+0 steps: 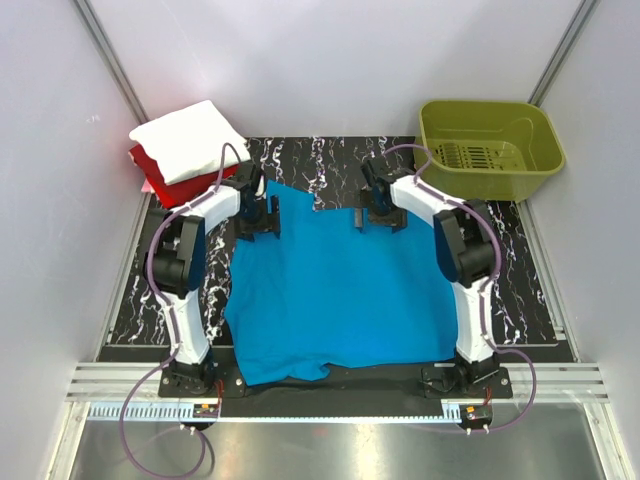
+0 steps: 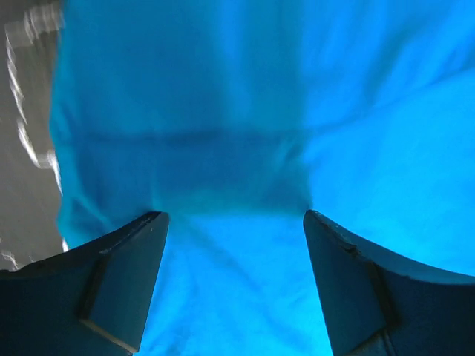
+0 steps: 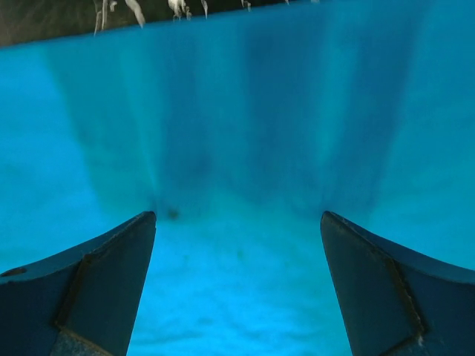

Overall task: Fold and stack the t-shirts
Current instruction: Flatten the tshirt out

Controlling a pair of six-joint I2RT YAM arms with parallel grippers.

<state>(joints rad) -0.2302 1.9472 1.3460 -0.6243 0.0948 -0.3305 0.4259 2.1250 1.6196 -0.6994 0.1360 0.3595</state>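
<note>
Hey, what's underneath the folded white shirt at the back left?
A red shirt lies under the white shirt. Only its left and front edges stick out. The rest of it is covered, so how it is folded cannot be seen.

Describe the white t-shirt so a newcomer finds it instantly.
Start at the black marbled mat and look past its far-left corner. A folded stack sits there, and the white t-shirt is its top layer, on the red t-shirt, unlike the blue t-shirt spread open on the mat.
</note>
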